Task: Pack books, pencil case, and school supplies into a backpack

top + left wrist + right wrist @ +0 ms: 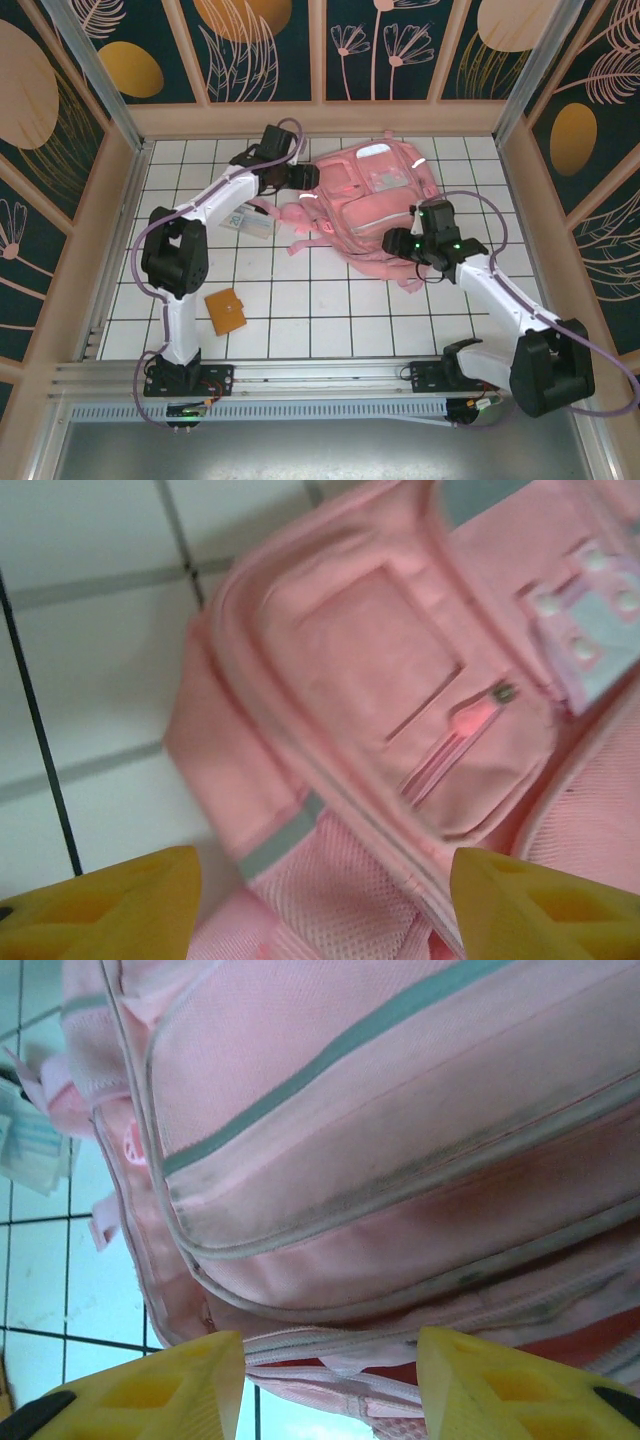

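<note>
Both arms extend forward; left gripper [300,178] and right gripper [400,243] stand parted.

No legible text or labels

White links [215,200], black joints [175,262], lilac cables [150,225], yellow end effector fingers [100,905], green lights [432,208]

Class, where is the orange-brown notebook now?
In the top view the orange-brown notebook lies on the left of the tiled table, beside the left arm, apart from the pink backpack farther back.
</note>
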Tool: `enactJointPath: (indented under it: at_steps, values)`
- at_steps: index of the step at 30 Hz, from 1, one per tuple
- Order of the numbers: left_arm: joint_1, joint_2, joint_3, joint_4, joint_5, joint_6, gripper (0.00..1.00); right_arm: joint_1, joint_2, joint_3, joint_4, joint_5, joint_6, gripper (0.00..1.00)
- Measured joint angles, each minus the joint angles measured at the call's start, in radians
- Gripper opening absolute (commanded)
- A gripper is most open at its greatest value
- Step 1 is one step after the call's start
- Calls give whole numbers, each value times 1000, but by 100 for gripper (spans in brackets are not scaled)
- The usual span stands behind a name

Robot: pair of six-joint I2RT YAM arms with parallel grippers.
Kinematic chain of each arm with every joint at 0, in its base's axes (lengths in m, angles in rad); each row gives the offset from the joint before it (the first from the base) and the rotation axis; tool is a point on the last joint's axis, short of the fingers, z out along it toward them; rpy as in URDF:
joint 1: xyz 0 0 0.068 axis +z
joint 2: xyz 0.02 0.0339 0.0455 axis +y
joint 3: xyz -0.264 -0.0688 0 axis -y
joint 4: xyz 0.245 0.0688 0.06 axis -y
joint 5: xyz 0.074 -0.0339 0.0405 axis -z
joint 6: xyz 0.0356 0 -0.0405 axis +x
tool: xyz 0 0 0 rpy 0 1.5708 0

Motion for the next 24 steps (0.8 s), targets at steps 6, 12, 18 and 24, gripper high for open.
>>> enactJointPath:
  at_steps: [6, 12, 18, 24]
  values:
    - [-38, 16, -103, 25, 1, -275, 65, 36, 25, 0, -2, 22, -9, 50]
    - [-40, 80, -113, 60, 8, -439, 59, 45, 25, -4, 3, 57, -12, 48]
    - [-40, 103, -156, 136, -5, -542, 2, 44, 71, -21, 38, 138, -45, 45]
    - [-78, 55, -230, 216, -15, -551, 0, -76, 216, -20, 177, 167, -102, 34]
